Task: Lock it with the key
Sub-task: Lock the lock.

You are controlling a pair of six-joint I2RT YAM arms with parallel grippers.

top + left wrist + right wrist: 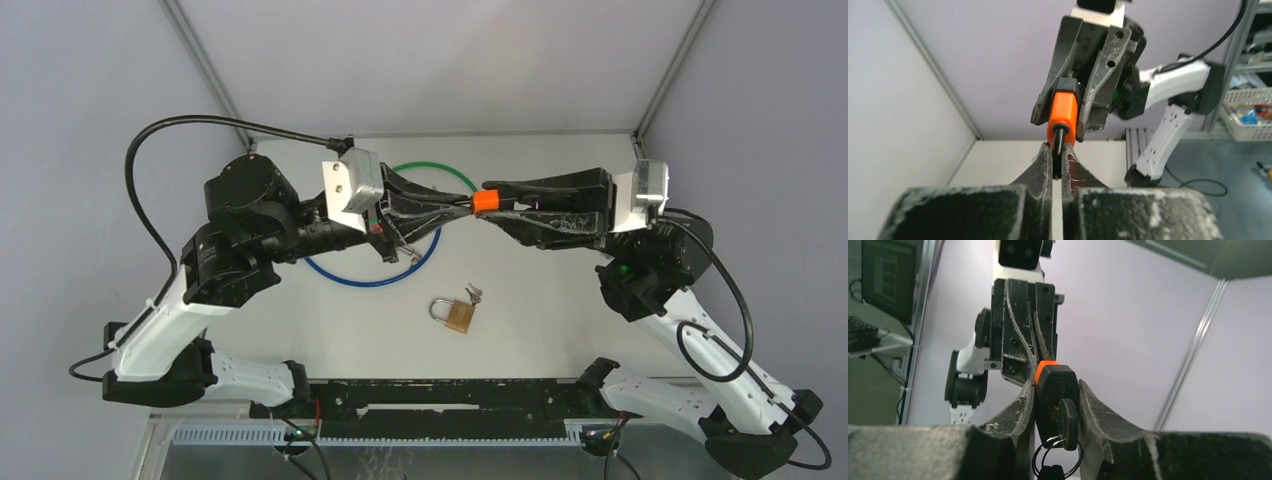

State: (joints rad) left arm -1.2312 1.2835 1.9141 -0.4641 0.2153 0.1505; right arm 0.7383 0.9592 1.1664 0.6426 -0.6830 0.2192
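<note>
An orange and black padlock (pixel 485 201) hangs in mid-air between both grippers, above the table's far middle. My right gripper (pixel 497 203) is shut on its black body (pixel 1057 382). A black-headed key (pixel 1068 417) sits in the keyhole facing the right wrist camera, and a key ring (pixel 1060 460) hangs below it. My left gripper (pixel 468 205) is shut on the black shackle (pixel 1059 140) that sticks out of the orange end (pixel 1064 112). In the left wrist view its tips (pixel 1057 152) pinch the shackle from both sides.
A brass padlock (pixel 458 316) with its own keys (pixel 473 292) lies on the white table (pixel 560 320) in front of the grippers. A green cable loop (pixel 428 167) and a blue cable loop (pixel 365 282) lie under the left arm. Grey walls close the back.
</note>
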